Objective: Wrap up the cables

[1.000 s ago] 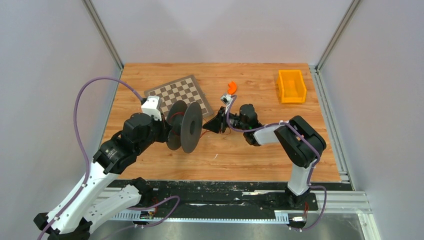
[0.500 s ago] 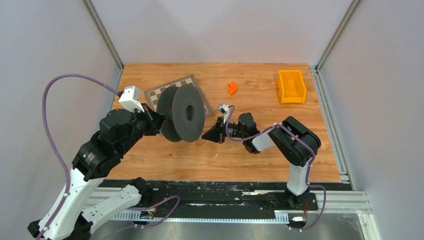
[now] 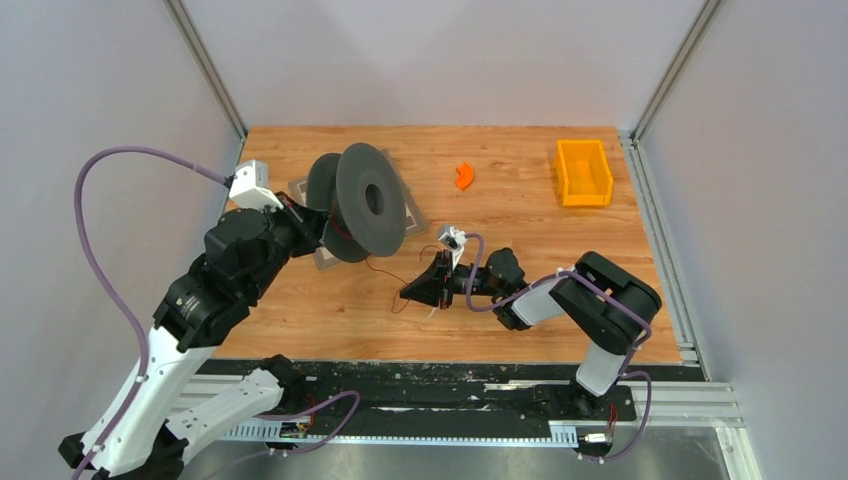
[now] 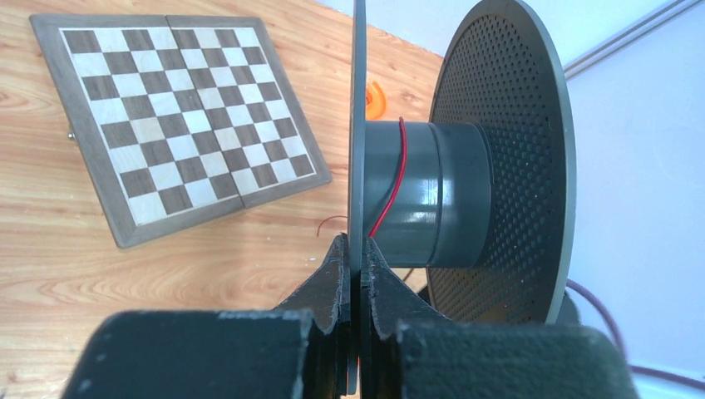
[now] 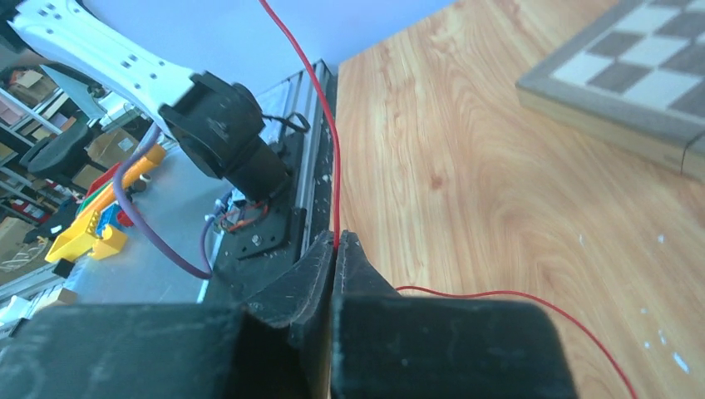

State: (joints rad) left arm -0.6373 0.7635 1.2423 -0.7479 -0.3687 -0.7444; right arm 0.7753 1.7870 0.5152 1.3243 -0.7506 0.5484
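A dark grey spool with two round flanges is held up above the chessboard. My left gripper is shut on the edge of its near flange. A thin red cable runs once around the spool's hub. The cable hangs from the spool toward the table. My right gripper is low over the table, shut on the red cable, which rises from between its fingers; another stretch lies on the wood.
A chessboard lies under and behind the spool. An orange curved piece lies at the back middle. A yellow bin stands at the back right. The table's near edge and rail are close to my right gripper.
My left arm has lifted and swung the spool back and left, turning its flange face toward the camera. My right gripper has moved nearer with the cable.
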